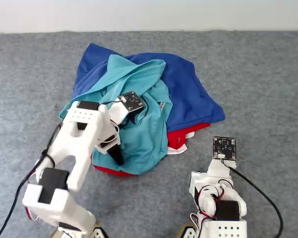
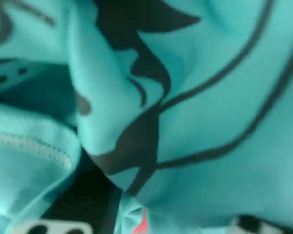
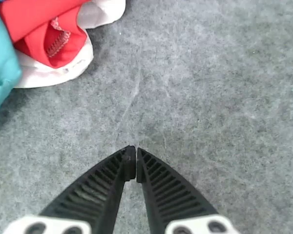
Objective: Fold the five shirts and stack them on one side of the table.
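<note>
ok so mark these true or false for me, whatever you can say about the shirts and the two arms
1. The teal shirt lies on top of the pile. True.
2. The right gripper grips a shirt. False: it is shut on nothing, over the bare grey table, apart from the red shirt.
3. The shirts are folded in a neat stack. False: they lie crumpled in one heap.
4. The blue shirt lies partly under the teal shirt. True.
5. The left arm is over the teal shirt. True.
</note>
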You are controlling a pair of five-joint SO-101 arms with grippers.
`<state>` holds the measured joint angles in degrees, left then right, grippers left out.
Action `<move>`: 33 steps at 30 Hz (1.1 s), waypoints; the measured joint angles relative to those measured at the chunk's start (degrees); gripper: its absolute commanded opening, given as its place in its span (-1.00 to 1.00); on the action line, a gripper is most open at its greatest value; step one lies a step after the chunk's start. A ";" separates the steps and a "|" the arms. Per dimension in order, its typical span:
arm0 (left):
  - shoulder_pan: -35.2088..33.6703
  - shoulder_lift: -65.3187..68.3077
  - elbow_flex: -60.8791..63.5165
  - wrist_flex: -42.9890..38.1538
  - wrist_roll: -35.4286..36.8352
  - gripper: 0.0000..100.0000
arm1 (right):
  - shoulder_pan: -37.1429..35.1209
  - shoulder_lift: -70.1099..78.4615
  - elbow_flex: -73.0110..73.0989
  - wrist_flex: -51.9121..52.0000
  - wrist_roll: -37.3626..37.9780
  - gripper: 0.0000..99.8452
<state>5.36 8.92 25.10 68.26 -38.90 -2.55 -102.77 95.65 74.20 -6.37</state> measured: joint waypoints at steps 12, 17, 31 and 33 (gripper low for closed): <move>0.26 -15.56 -2.20 5.36 5.54 -0.98 | 0.00 0.00 0.00 0.00 0.00 -0.97; -0.18 -30.51 -6.59 5.36 11.78 -0.98 | 0.00 0.00 0.00 0.00 0.00 -0.97; -15.03 -42.37 -24.44 5.45 12.84 -0.97 | 0.00 0.00 0.00 0.00 0.00 -0.97; -19.43 -42.73 -25.41 4.04 12.84 -0.97 | 0.00 0.00 0.00 0.00 0.00 -0.97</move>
<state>-14.07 -33.80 -0.31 72.31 -26.07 -2.55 -102.77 95.65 74.20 -6.37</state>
